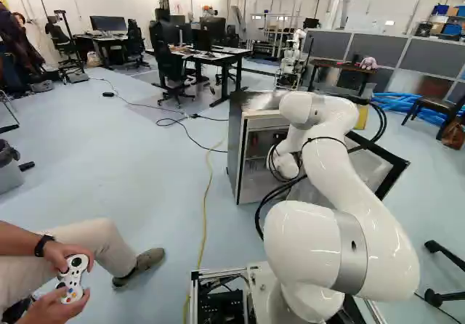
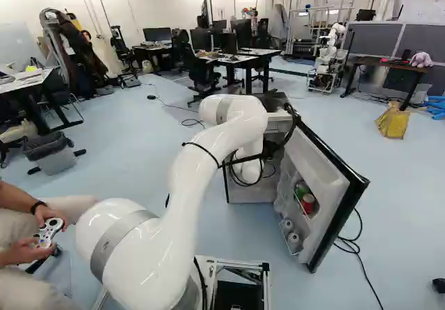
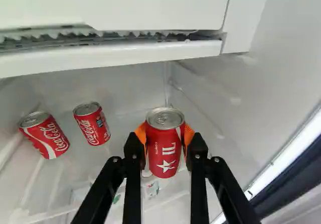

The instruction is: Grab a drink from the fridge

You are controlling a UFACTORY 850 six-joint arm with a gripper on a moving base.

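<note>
Here's the big white arm [image 1: 320, 248], rising from its base and bending over to put its wrist right into the fridge [image 1: 234, 150]. The fridge sits on the floor straight ahead, and its door [image 2: 314, 160] is swung wide open, to the right of the arm in the right base view. Inside, the wrist view gives us a white freezer compartment [image 3: 150, 8] across the upper part of the fridge, above the drinks. And look at the gripper [image 3: 165, 138]: it's clamped on a red can [image 3: 165, 156], an orange pad pressed against each side, the silver lid showing between them! So the drink is in its grasp, inside the fridge; whether its bottom touches the shelf, I can't tell. Two more red cans, one nearer [image 3: 92, 123] and one farther off [image 3: 45, 135], sit to one side of the gripper, apart from it and from each other. Over in the door rack there's another red can [image 2: 307, 202], beside something green [image 2: 301, 189], with two pale cans [image 2: 290, 232] below them.
</note>
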